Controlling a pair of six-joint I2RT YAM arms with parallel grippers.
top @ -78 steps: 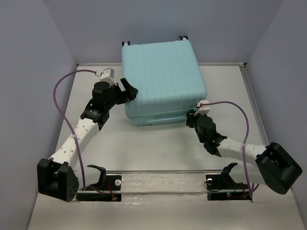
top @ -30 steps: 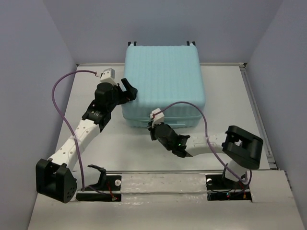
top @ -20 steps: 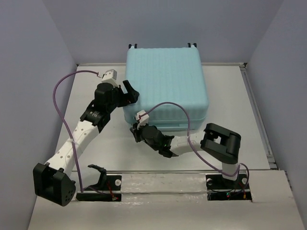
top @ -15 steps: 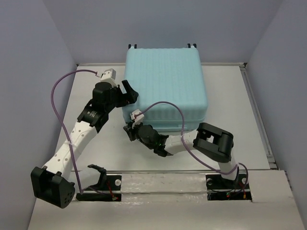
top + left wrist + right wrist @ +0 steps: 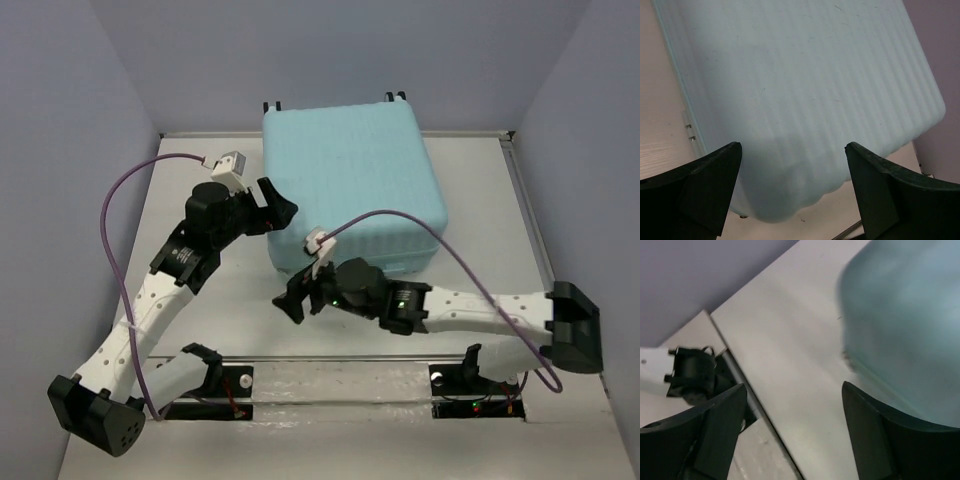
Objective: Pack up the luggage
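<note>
Here the closed luggage (image 5: 350, 190) lies flat on the table (image 5: 480, 200); left fingers (image 5: 700, 190) spread empty beside it; right fingers (image 5: 720, 430) likewise.

Lavender walls (image 5: 60, 100), pale tabletop (image 5: 480, 200)

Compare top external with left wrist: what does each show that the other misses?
Top external only: both arms, the right fingers open over the table off the near-left corner of the luggage, its wheels at the far edge, and the purple cables. Left wrist only: the shell's ribs and fine scuffs up close, plus two small fittings on its side edge. Both: the closed luggage lying flat on the table, with the left fingers open at its left side.
</note>
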